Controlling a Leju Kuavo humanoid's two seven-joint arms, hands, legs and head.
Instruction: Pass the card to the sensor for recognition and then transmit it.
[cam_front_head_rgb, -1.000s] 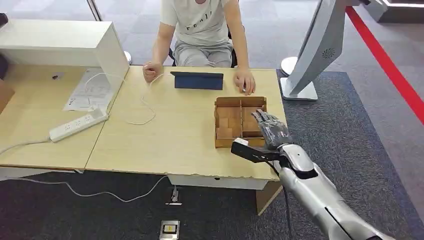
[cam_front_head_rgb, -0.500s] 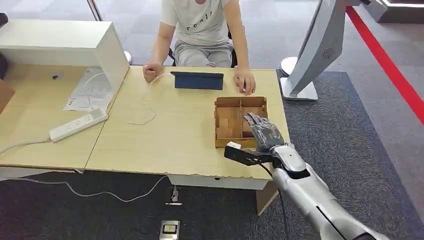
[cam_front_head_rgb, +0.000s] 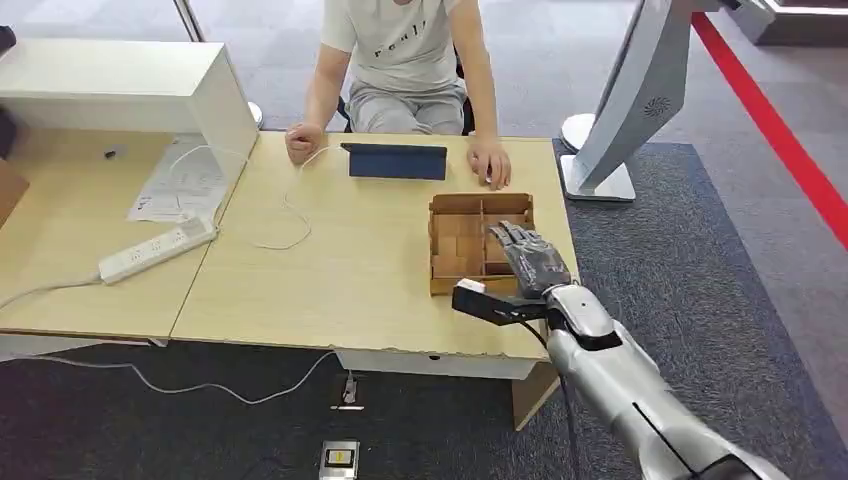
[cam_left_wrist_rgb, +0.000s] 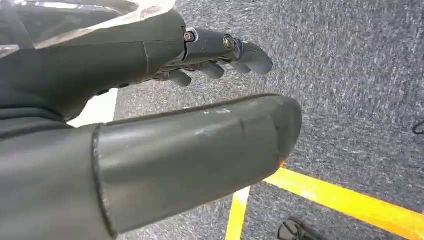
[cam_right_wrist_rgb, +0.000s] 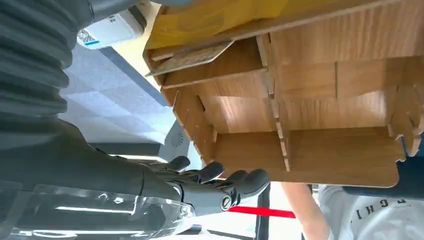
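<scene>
A wooden box (cam_front_head_rgb: 437, 245) with several compartments stands on the right part of the light wood table. My right hand (cam_front_head_rgb: 535, 258) hovers over its near right corner, fingers spread and holding nothing. Seen from the right wrist, the fingers (cam_right_wrist_rgb: 220, 182) are stretched out beside the box (cam_right_wrist_rgb: 320, 100), and a thin card-like piece (cam_right_wrist_rgb: 192, 57) leans tilted in one near compartment. A dark blue tablet-like device (cam_front_head_rgb: 397, 160) stands at the far edge, in front of a seated person. My left hand (cam_left_wrist_rgb: 210, 50) hangs over grey carpet, fingers apart and holding nothing.
The person's hands (cam_front_head_rgb: 490, 165) rest on the table's far edge beside the device. A white power strip (cam_front_head_rgb: 155, 250), cable and papers lie to the left, by a white cabinet (cam_front_head_rgb: 120, 85). A monitor stand (cam_front_head_rgb: 600, 180) is on the floor to the right.
My right hand moved slightly further over the box and then stayed about where it was. It stays over the box with nothing in it.
</scene>
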